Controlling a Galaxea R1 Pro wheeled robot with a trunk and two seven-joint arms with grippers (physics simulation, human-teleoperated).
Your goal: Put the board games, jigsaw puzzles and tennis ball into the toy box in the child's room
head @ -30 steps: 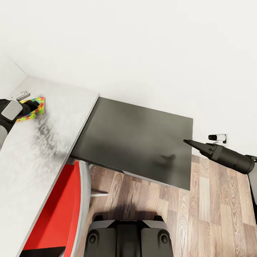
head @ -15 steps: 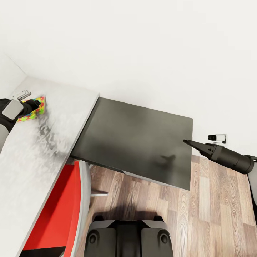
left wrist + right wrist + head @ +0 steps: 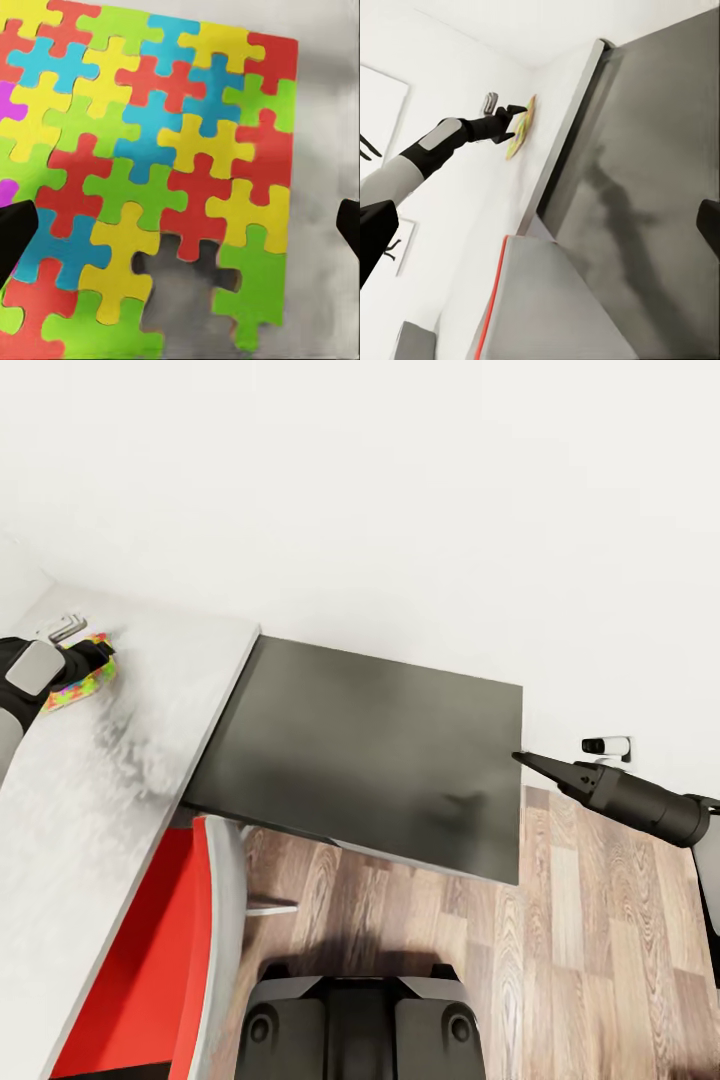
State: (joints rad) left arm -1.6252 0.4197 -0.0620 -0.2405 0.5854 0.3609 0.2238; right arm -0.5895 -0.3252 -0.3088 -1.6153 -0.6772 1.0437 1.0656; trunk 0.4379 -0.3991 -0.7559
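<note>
Jigsaw puzzle (image 3: 150, 172): thin, light, prob. floppy mat lying flat on table (image 3: 90, 780) w/ one piece missing; your left gripper (image 3: 180, 225) hangs over it, jaws spread, nothing held – pinch an edge, not the middle

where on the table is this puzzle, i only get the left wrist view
observer: the jigsaw puzzle lies at the far end of the table, close to the wall, with the left tool over it.
operator: whats beside the table on my right
observer: a lower dark-topped cabinet stands right beside it, along the same wall.
operator: and the other arm
observer: the right tool hangs open and empty near the cabinet's right edge, far from the puzzle.
</note>
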